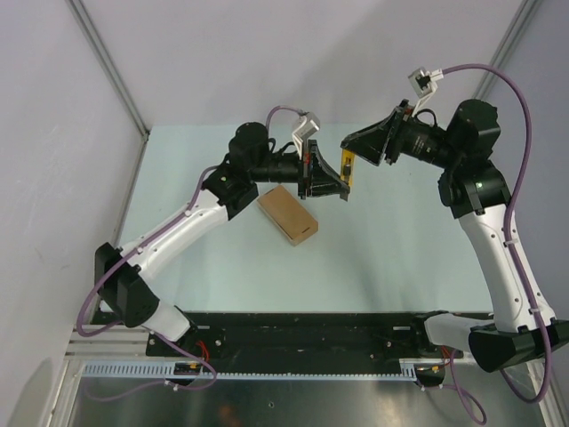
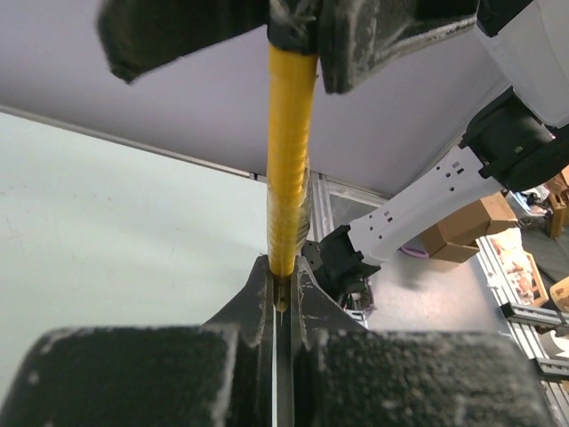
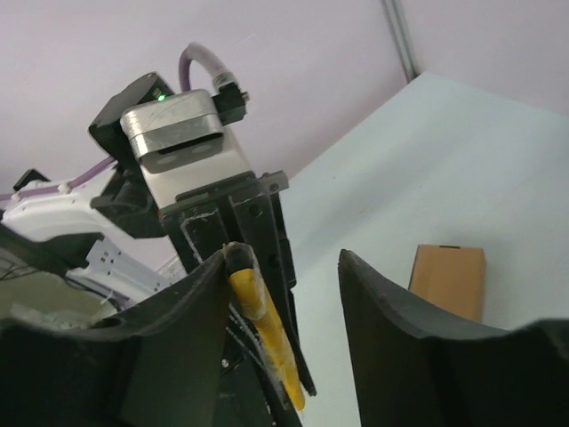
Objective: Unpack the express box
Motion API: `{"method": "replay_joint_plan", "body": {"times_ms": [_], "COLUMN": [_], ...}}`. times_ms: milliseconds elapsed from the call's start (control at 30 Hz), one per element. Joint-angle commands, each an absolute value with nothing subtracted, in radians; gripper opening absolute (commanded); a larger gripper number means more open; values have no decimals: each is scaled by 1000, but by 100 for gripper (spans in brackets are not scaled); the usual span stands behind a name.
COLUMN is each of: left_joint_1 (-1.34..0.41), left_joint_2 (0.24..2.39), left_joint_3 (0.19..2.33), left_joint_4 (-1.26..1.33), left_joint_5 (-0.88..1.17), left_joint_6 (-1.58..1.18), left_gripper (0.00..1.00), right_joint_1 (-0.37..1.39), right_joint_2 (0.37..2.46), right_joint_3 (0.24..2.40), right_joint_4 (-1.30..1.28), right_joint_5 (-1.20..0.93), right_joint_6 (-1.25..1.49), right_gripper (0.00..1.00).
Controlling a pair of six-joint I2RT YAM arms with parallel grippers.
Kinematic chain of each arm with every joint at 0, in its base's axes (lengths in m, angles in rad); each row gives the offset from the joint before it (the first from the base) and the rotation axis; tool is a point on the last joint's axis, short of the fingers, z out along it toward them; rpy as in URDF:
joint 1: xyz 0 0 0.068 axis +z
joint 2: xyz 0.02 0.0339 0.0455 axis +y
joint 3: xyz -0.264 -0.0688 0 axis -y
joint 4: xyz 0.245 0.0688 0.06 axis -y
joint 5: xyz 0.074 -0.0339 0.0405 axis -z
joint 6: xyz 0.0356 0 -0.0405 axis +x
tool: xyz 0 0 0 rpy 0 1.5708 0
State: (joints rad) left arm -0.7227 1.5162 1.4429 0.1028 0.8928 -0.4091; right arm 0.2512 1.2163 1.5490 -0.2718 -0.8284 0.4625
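Your left gripper (image 2: 283, 289) was squeezed shut on one end of the yellow knife (image 2: 289, 160) and held it up in the air above the table (image 1: 400, 267). Your right gripper (image 3: 284, 267) was about half open, with one finger on each side of the knife's other end. The knife lay against one finger, and there was a big gap to the other finger. So the right gripper had hold of nothing.

The express box (image 1: 288, 214) sat flat on the table, just beside and below the left gripper. Its lid looked shut, and nothing touched it.

I think the step was to get both grippers on the knife, either to pass it across or to slide the blade out. That way you could cut the box open. I could not tell if the blade was out.

To do it well, you needed to move the right gripper a little sideways so the knife sat in the middle of the gap. Then both fingers would meet it together and not push it crooked. The left gripper had to hold on tight until the right one gripped firmly. If it let go too soon, the knife could drop onto the box or the table.
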Motion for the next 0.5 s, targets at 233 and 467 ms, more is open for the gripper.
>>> {"method": "replay_joint_plan", "body": {"times_ms": [233, 467], "left_joint_1": [-693, -693], "left_joint_2": [1468, 1408], "left_joint_3": [1503, 1520], "left_joint_4": [55, 78], "left_joint_5": [966, 887], "left_joint_6": [-370, -377], "left_gripper": [12, 80], "right_joint_1": [287, 287], "right_joint_2": [1213, 1194], "right_joint_3": [1560, 1519], "right_joint_4": [-245, -44], "right_joint_5": [-934, -865], "right_joint_6": [426, 549], "right_gripper": [11, 0]}}
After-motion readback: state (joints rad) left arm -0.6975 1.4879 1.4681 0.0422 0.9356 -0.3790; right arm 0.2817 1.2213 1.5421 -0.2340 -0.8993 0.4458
